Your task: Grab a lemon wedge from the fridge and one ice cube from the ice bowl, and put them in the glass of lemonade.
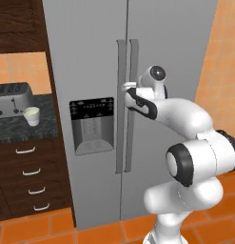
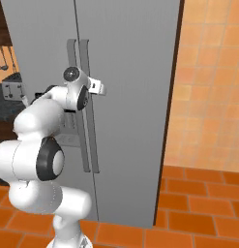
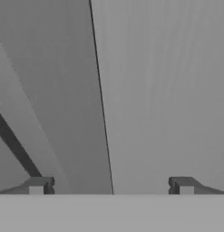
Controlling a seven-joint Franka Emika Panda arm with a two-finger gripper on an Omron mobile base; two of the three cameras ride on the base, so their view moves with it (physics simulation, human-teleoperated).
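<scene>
Status, as far as you can judge it: nothing done. Both doors of the fridge point(image 1: 90, 57) are shut, so the lemon wedge stays behind them, unseen; you cannot tell which side holds it. No ice is fetched either. Left to do: open a door, take the wedge, take one cube, drop both in the glass.

Gripper point(image 3: 111, 186): fingers spread wide, empty. In the hand view the tips straddle a handle, one tip point(image 3: 38, 185) to each side, with the door face close ahead. From the base views the hand sits at the upper part of the paired handles point(image 1: 126, 105), near the seam between the doors. You cannot tell whether a finger touches a handle.

Glass point(image 1: 32, 116): on the dark counter point(image 1: 24, 131) left of the fridge, upright, just in front of the toaster point(image 1: 12, 97). Well apart from the arm.

Ice bowl: place not known from here.

Other items: dispenser point(image 1: 92, 125) in the left door, below and left of the hand; drawers point(image 1: 31, 178) under the counter; tiled wall point(image 2: 208, 82) right of the fridge.

In the way: the shut door itself. Your arm's own elbow stands close before the right door and may crowd its swing.
</scene>
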